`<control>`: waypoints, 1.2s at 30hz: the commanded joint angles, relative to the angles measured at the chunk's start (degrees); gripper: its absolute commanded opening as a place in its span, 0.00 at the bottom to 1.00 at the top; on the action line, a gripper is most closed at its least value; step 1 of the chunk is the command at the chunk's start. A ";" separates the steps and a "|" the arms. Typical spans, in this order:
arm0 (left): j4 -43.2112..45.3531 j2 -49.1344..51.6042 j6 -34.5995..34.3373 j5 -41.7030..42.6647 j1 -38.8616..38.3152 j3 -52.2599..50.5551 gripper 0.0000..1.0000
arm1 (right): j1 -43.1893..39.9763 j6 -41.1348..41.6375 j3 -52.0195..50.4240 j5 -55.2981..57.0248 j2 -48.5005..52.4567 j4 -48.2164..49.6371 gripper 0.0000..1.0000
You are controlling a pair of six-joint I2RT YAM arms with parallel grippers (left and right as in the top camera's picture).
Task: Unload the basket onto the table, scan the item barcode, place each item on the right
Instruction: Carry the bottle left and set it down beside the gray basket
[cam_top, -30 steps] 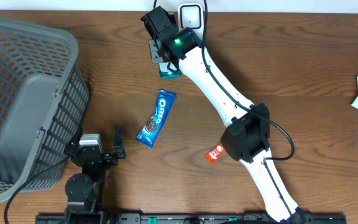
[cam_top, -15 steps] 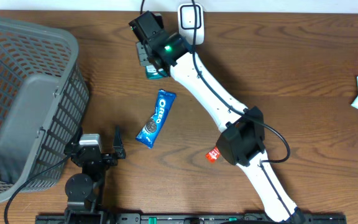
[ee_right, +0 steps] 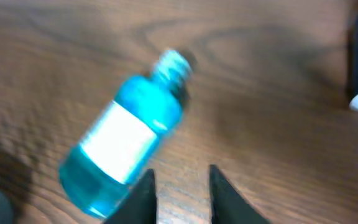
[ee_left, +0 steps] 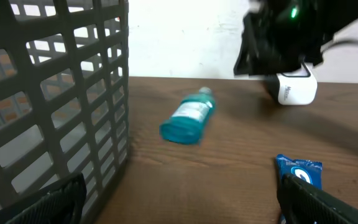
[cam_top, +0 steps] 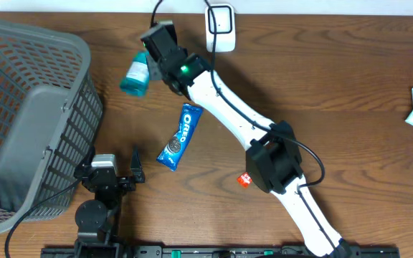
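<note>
Moved: right jaws swung toward basket (cam_top: 20, 107), away from scanner (cam_top: 221, 27); bottle (ee_right: 122, 152) now free | State: right jaws narrowly apart, empty; left jaws wide apart | Bottle: lying loose on bench (cam_top: 335, 86), just ahead | Advice: reopen, straddle bottle body, keep label exposed.

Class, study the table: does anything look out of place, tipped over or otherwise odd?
The blue bottle lies tipped on its side on the bare wood, close to the basket rather than standing upright. The right gripper is near it but holds nothing.
</note>
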 commanded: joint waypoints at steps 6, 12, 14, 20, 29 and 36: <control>-2.12 -0.04 0.79 -1.36 -0.17 -1.11 0.98 | 0.50 -2.32 -0.48 -3.37 -0.39 -0.85 0.82; -2.12 -0.04 0.79 -1.36 -0.17 -1.11 0.98 | 0.44 -0.13 -0.48 -4.28 -0.39 -0.79 0.96; -2.12 -0.04 0.76 -1.36 -0.17 -1.11 0.98 | 0.17 5.81 -0.48 -4.26 -0.39 -0.24 0.99; -2.12 -0.04 0.76 -1.36 -0.17 -1.11 0.98 | -0.33 15.82 -0.48 -1.99 0.52 5.60 0.99; -2.12 -0.04 0.79 -1.36 -0.17 -1.11 0.98 | -0.35 0.52 -0.48 -7.30 6.38 25.90 0.85; -2.12 -0.04 0.79 -1.36 -0.17 -1.11 0.98 | 0.07 0.20 -0.48 -6.86 11.63 42.69 0.01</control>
